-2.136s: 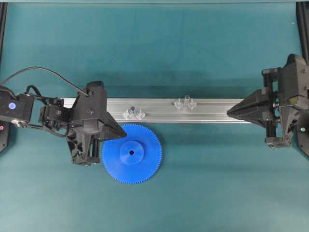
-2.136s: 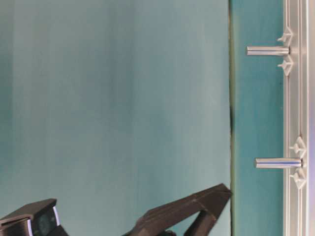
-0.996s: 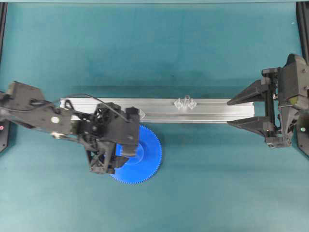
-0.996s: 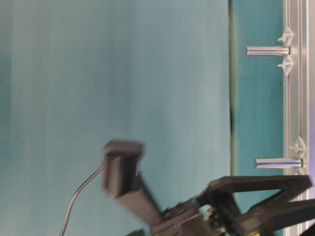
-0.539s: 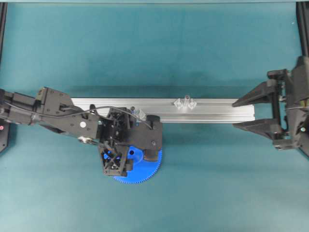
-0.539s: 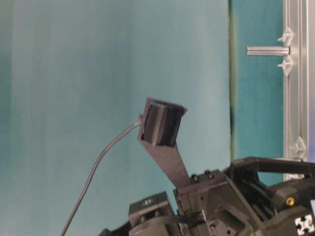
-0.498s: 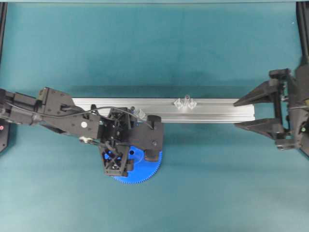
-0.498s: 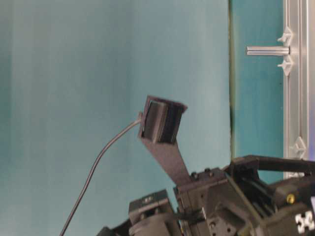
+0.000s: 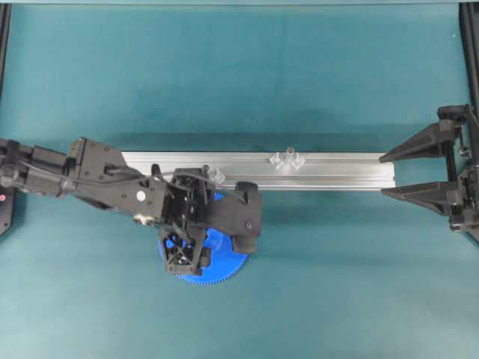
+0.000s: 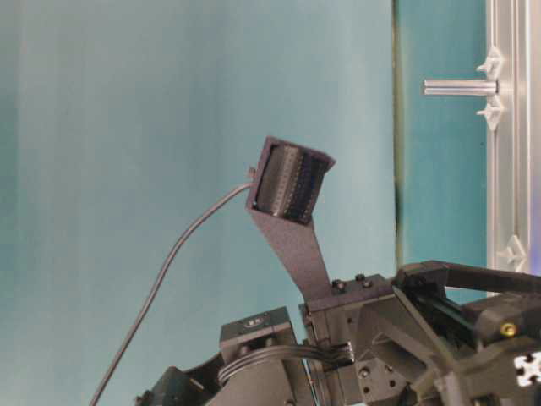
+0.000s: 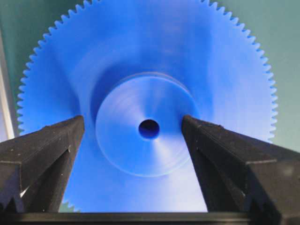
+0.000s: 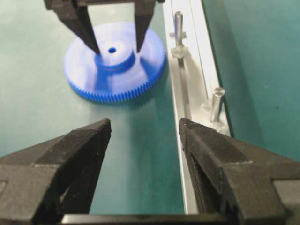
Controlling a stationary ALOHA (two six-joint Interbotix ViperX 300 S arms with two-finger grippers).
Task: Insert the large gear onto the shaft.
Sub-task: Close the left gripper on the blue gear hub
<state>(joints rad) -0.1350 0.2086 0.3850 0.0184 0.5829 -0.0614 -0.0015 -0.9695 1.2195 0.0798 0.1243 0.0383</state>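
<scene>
The large gear [image 11: 149, 112] lay flat on the table beside the rail; it looked light, hard and smooth. The left gripper [image 11: 132, 140] was held wide open around its raised hub, the best place to be grabbed

No readable text, labels, brands, numbers or signs in any view.

A teal table [image 9: 314, 284] carries everything. A long aluminium rail [image 9: 337, 170] lies flat across its middle, running from 9 o'clock to 3 o'clock. The large gear [image 9: 224, 265] lies flat on the table, just beside the rail at its 6 o'clock side.
</scene>
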